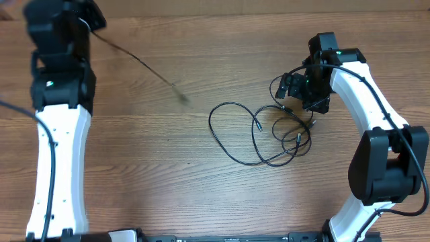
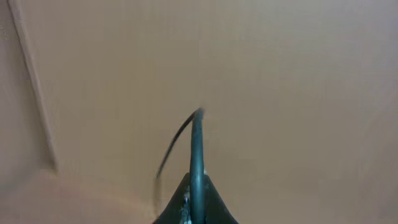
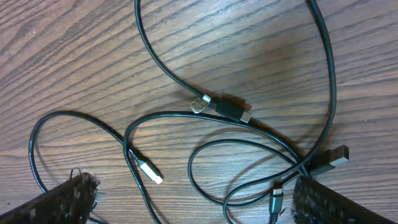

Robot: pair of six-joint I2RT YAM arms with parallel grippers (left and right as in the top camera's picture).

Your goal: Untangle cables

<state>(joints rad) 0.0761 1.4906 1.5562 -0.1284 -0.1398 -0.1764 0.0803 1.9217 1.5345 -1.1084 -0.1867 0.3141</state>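
Our left tool (image 2: 196,200) is clamped shut on one cable (image 2: 198,146) at the far left. From overhead, that cable slants from the tool toward the middle of the desk (image 1: 168,168), and its free end is blurred. Our right tool (image 3: 199,205) stands wide and grips nothing, just over the other cables (image 1: 269,134). These lie in overlapping loops on the desk at centre right. In the right wrist view a silver plug (image 3: 149,171) lies between the fingers (image 3: 68,199), and a flat plug (image 3: 336,154) sits near the right-hand finger.
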